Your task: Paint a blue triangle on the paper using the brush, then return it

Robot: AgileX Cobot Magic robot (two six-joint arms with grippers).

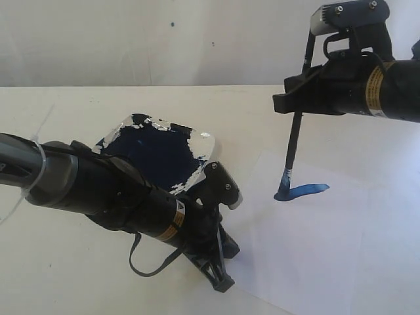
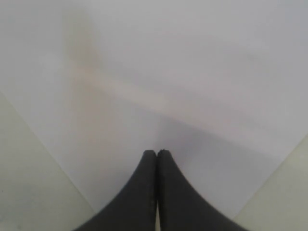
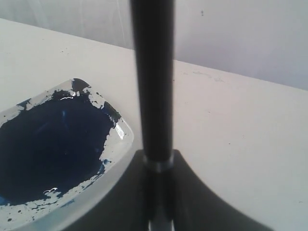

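The paper (image 1: 341,249) lies flat on the right half of the table. On it there is a single short curved blue stroke (image 1: 307,190); no triangle shape shows. My right gripper (image 1: 296,98) hangs above the sheet, shut on the brush (image 1: 293,141), which stands almost upright with its blue tip (image 1: 285,190) touching the paper at the stroke's left end. In the right wrist view the black handle (image 3: 153,86) rises out of the gripper (image 3: 158,161). My left gripper (image 1: 222,282) is shut and empty, its tips pressed on the paper's (image 2: 192,72) near-left part, as the left wrist view shows (image 2: 157,153).
A clear square dish (image 1: 205,140) with a dark navy paint pool (image 1: 154,151) sits left of the paper, partly behind my left arm; its rim (image 3: 122,139) and pool (image 3: 48,149) also fill one side of the right wrist view. A pale wall runs along the table's far edge.
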